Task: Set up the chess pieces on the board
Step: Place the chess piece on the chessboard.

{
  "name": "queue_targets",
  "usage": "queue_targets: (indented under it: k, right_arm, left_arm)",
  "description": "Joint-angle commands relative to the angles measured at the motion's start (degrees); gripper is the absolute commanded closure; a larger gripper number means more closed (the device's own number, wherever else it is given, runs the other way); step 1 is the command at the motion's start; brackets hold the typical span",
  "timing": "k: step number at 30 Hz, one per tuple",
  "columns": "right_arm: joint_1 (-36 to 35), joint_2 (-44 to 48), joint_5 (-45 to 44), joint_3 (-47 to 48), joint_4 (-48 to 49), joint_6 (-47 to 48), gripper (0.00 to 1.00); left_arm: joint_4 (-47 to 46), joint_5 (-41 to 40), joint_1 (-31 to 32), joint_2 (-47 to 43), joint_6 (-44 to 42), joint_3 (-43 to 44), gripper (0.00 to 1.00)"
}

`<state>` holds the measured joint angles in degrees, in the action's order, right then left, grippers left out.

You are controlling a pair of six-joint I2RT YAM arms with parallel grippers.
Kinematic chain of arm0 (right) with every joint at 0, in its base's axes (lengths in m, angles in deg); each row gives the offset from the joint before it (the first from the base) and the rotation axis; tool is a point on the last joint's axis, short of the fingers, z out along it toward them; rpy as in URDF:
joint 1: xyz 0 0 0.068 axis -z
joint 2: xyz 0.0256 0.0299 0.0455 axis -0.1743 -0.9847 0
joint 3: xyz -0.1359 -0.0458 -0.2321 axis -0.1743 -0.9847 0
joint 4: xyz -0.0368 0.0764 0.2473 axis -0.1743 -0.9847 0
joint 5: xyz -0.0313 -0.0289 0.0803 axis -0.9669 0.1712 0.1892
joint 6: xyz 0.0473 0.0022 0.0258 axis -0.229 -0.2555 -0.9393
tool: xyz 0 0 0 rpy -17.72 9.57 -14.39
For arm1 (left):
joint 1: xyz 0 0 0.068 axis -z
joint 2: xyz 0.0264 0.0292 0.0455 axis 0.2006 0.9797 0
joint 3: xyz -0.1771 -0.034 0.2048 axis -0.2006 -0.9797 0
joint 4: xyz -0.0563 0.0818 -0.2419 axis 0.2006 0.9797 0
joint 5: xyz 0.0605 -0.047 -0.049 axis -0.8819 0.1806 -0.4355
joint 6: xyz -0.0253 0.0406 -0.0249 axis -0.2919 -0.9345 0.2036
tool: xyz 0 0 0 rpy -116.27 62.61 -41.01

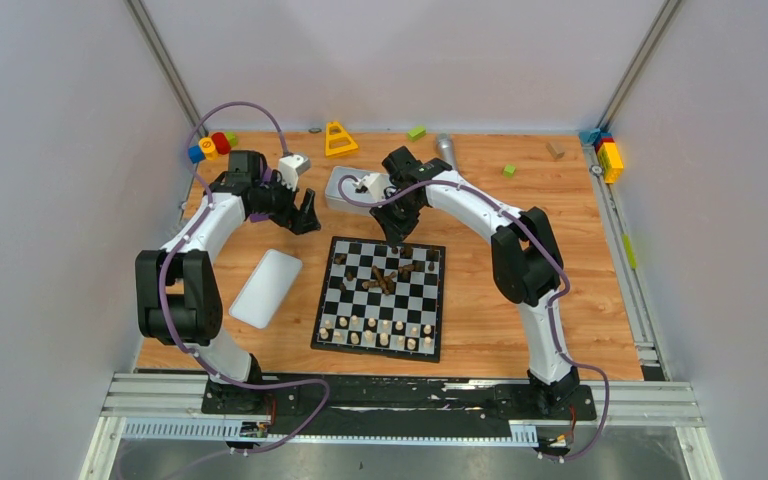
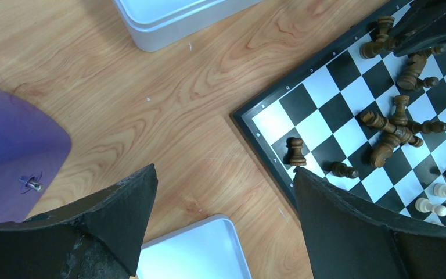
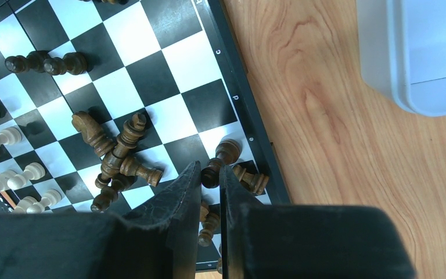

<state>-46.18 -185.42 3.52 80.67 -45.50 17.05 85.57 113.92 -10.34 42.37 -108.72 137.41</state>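
Textured black right tool (image 3: 209, 170), lathe-turned brown chess pieces (image 3: 116, 154)

- Plain pale grey walls (image 1: 50, 120) close the space on the left, back and right.
- Slim metal uprights (image 1: 165, 60) stand in both back corners.
- The wooden tabletop (image 1: 530, 210) shows a warm orange grain.
- Aluminium rails (image 1: 650, 405) frame its near edge, and a metal track (image 1: 636, 300) runs along its right side.
- The light is soft and even, with faint shadows.

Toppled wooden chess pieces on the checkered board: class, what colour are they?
Those toppled wooden chess pieces are dark brown; clearest in right wrist view.
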Motion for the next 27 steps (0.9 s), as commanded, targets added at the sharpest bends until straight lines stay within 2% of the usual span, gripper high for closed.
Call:
queue_targets:
  k: [1,27]
  right_arm:
    - [-0.1,1.6,0.9,-0.2,1.0,0.7,0.96]
    - [-0.2,1.2,1.6,0.0,0.6,0.6,0.95]
  left_arm:
    - [0.1,0.4,-0.4,-0.3,0.7,2.2,0.06]
    - [0.3,0.4,-0.4,-1.0,0.5,2.0,0.06]
